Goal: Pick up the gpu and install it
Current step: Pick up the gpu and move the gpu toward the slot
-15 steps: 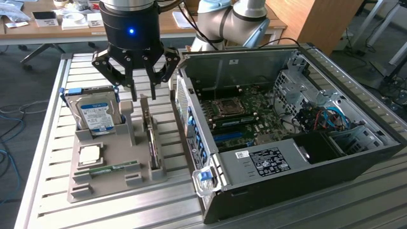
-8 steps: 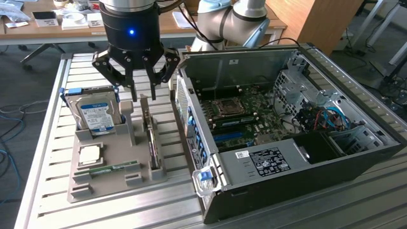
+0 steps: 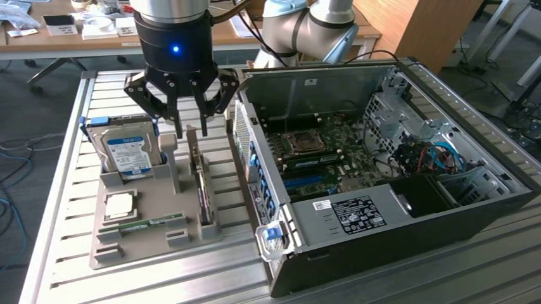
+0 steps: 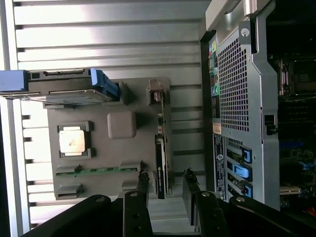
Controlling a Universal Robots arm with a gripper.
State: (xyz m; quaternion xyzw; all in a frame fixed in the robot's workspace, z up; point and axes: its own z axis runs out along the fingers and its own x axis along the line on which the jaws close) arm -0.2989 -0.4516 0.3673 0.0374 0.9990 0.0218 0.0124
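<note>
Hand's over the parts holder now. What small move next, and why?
Probably lower the hand straight down. Its fingers stand apart above the graphics card, which stands on edge in the grey holder, not yet touched; in the wrist view the card's edge lies between the fingers.

even daylight; strong glare on metal table (image 4: 98,29) beside pc case (image 4: 237,123), case interior deep in shadow, esp. wrist view.

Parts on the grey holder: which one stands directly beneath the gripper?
The gpu, the thin card on edge beside the computer case, below the gripper; the hard drive stands farther off, processor lies flat and memory stick stands on edge.
</note>
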